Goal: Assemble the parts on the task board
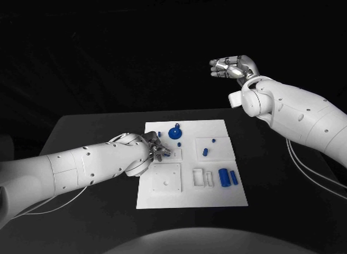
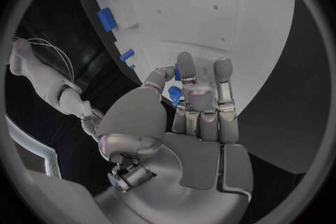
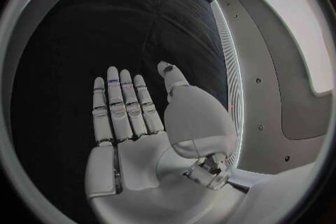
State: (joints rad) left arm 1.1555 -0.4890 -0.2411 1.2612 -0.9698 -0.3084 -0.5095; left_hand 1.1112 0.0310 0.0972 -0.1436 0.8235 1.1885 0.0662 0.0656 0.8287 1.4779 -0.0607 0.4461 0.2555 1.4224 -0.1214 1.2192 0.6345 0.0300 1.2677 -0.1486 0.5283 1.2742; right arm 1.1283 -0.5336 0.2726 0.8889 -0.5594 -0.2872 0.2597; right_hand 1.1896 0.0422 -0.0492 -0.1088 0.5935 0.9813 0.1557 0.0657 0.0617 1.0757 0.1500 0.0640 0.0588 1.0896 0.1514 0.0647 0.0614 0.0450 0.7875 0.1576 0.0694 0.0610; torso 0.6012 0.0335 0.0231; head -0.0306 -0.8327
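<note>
The white task board point(image 1: 190, 191) lies in the middle of the black table. My left hand point(image 1: 154, 149) is over its left-middle part and pinches a small blue part point(image 2: 174, 93) between thumb and fingers point(image 2: 186, 70), close above the board point(image 2: 210, 5). A round blue part with a knob point(image 1: 175, 132) stands near the board's far edge. Two blue cylinders point(image 1: 225, 178) lie side by side at the right. Small blue pieces point(image 1: 206, 152) sit near the middle. My right hand point(image 1: 233, 67) is raised high behind the table, its fingers straight and empty point(image 3: 140, 123).
The board has a square recessed plate point(image 1: 165, 180) at its near left and slotted frames point(image 1: 199, 177) beside the cylinders. Two more blue pieces point(image 2: 106, 18) show past my left hand's fingers. Bare black table point(image 1: 90, 132) surrounds the board.
</note>
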